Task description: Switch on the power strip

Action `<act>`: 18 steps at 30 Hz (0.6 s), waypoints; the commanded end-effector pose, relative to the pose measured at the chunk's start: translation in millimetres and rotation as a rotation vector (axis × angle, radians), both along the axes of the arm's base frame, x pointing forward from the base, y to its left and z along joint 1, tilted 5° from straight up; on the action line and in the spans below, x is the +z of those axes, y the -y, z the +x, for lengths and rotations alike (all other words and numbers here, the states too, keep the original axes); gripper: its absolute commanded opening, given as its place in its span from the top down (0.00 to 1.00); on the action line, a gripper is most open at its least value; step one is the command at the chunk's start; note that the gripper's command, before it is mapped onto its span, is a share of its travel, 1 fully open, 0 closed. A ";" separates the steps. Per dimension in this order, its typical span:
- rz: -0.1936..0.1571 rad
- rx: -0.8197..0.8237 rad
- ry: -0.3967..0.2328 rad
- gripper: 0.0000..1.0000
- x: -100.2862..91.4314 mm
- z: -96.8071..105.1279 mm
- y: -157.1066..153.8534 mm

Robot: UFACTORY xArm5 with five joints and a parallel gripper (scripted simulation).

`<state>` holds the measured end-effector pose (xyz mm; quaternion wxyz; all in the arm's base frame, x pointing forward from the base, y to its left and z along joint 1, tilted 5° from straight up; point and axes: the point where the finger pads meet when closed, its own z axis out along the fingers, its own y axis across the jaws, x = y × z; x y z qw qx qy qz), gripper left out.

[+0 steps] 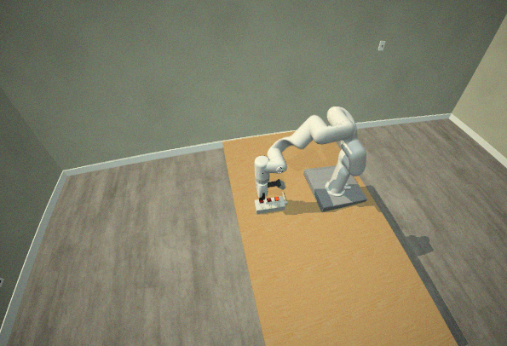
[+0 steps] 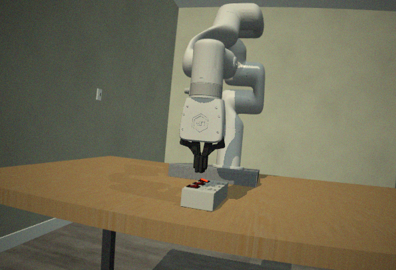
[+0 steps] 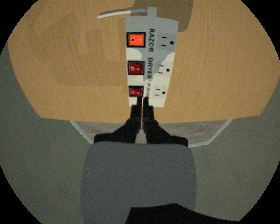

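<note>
A light grey power strip (image 3: 149, 63) lies flat on the wooden table, right way up; it also shows in the top and exterior views (image 1: 270, 204) (image 2: 204, 194). It has three rocker switches in a row. The far one, labelled RAZOR (image 3: 135, 39), glows bright orange. The middle switch (image 3: 135, 67) and the near switch (image 3: 134, 91) are dark red; the near one's label is hard to read. My gripper (image 3: 142, 103) (image 2: 200, 169) is shut and empty. It points straight down and hovers a little above the near end of the strip, by the near switch.
The arm's grey base plate (image 1: 335, 187) sits on the table just behind the strip. A short white cord stub (image 3: 118, 12) sticks out at the strip's far end. The table's edge runs close to the strip's near side (image 3: 144, 125).
</note>
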<state>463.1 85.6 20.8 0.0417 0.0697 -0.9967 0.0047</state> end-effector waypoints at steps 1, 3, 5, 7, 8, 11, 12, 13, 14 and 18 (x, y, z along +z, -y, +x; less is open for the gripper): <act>0.001 0.000 0.004 1.00 -4.6 1.1 0.1; 0.001 0.000 0.004 1.00 -7.3 1.0 0.3; 0.001 0.000 0.004 1.00 -7.3 1.0 0.3; 0.001 0.000 0.004 1.00 -10.0 0.8 0.5; 0.001 0.000 0.004 1.00 -11.3 0.7 0.5; 0.001 0.000 0.004 1.00 -14.9 0.5 0.8; 0.001 0.000 0.004 1.00 -16.0 0.4 0.9; 0.001 0.000 0.004 1.00 -17.0 0.3 0.9; 0.001 0.000 0.004 1.00 -18.0 0.3 1.0; 0.001 0.000 0.004 1.00 -21.4 0.1 1.2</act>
